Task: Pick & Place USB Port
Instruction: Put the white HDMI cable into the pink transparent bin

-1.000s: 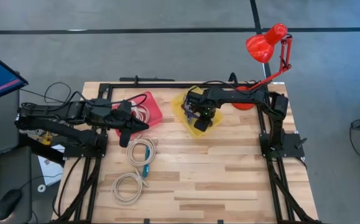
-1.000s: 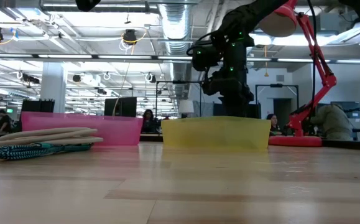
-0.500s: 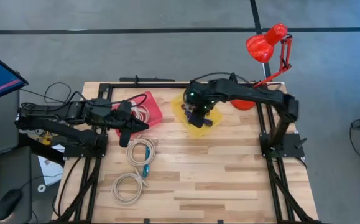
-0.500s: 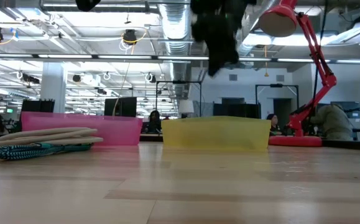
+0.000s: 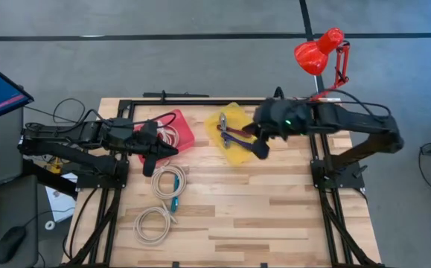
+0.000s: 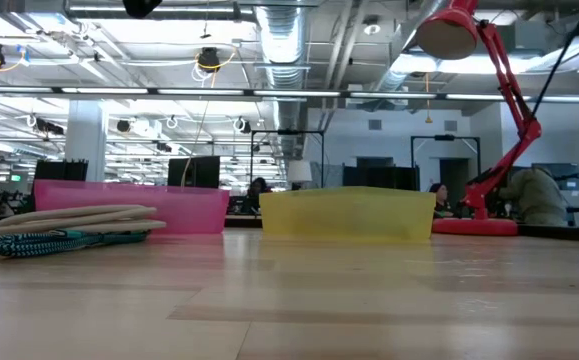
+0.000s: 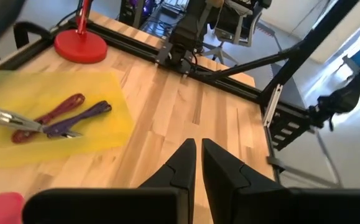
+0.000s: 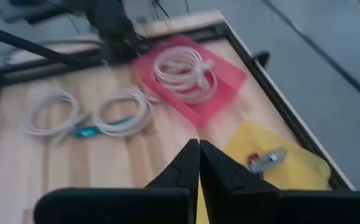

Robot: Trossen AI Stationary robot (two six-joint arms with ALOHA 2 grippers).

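Yellow tray (image 5: pixel 234 152) is lying just beside and below the empty, closed right gripper (image 5: pixel 260 148), holding the USB adapters (image 5: pixel 234 136) lengthwise toward it, while the left gripper (image 5: pixel 167 150), fingers together, is waiting farther off.

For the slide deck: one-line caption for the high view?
Right end effector shut, empty, raised beside yellow tray; left arm waits over pink tray.
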